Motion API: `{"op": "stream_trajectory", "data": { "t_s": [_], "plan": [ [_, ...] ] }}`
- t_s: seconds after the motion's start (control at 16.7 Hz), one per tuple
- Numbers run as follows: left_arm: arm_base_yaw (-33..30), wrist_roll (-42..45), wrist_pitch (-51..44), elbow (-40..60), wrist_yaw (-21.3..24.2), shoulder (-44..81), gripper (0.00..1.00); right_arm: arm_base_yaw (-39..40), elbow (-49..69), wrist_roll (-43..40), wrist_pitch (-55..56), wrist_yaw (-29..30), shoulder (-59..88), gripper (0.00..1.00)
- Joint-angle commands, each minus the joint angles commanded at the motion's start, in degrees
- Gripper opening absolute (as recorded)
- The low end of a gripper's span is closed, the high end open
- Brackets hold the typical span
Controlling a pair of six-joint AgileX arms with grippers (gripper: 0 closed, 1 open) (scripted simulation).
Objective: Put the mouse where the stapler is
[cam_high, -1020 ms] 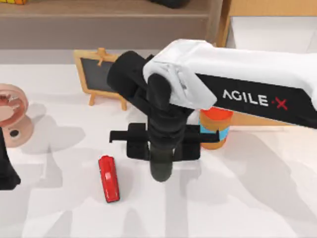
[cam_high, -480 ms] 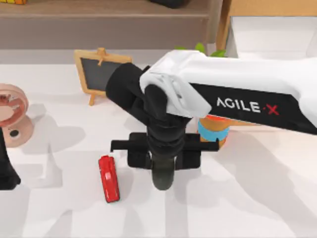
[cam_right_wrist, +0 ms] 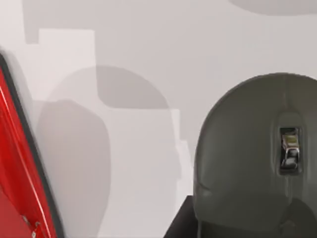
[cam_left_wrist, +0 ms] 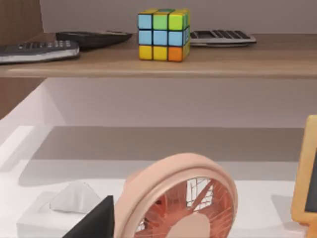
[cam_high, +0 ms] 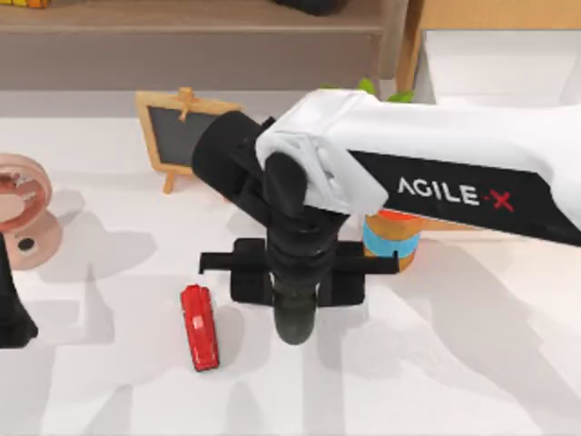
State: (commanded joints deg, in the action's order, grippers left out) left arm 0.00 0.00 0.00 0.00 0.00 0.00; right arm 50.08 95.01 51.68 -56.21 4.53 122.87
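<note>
At the counter's (cam_high: 472, 363) far left our left gripper (cam_high: 11, 313) sits parked, and we cannot tell its fingers' state. Right of it lies the stapler (cam_high: 200, 327), then the mouse (cam_high: 295, 320) beside it, held in our right gripper (cam_high: 298, 289). Lowering the mouse leftward risks knocking the stapler, which occupies the target spot.

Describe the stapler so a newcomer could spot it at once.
On the white table, look just left of the right gripper, which holds the dark mouse. The stapler lies there: small, glossy red, elongated, unlike the red-topped orange-and-blue cylinder standing farther right.
</note>
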Motion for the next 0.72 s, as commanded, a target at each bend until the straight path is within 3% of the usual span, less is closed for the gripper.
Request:
{"op": "stream_trajectory", "data": {
  "t_s": [0.72],
  "plan": [
    [0.0, 0.0, 0.0, 0.0, 0.0, 0.0, 1.0, 0.02, -0.87, -0.18, 1.99, 0.02, 0.57, 0.0]
  ]
}}
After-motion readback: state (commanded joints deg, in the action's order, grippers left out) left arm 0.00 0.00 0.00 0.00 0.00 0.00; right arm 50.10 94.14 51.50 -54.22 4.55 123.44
